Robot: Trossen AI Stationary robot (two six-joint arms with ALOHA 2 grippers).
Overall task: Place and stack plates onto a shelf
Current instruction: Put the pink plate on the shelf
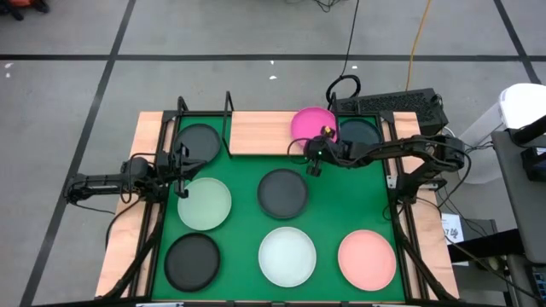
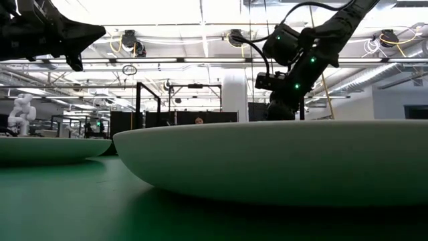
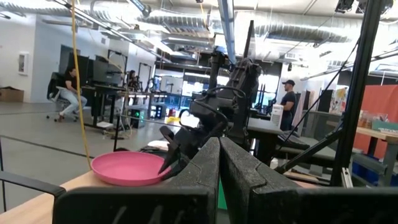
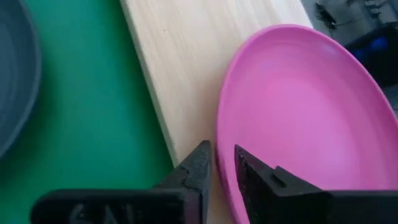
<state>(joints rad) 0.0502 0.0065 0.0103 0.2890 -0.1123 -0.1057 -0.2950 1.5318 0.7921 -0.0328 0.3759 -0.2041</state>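
Nearest us on the green mat (image 1: 243, 209) lie the loose plates: black (image 1: 192, 260), white (image 1: 287, 254) and pink (image 1: 367, 257) along the near edge, pale green (image 1: 204, 203) and dark (image 1: 282, 192) behind. Our left hand (image 1: 182, 170) waits by the counter's left edge, fingers pressed together. Farther back, our right hand (image 4: 222, 167) is closing on the magenta plate's (image 4: 298, 118) rim over the shelf (image 1: 260, 130). It looks stiff, light and slick, so we judge that the rim is the place to hold. Two dark plates (image 1: 199, 141) sit on the mat, either side of the shelf.
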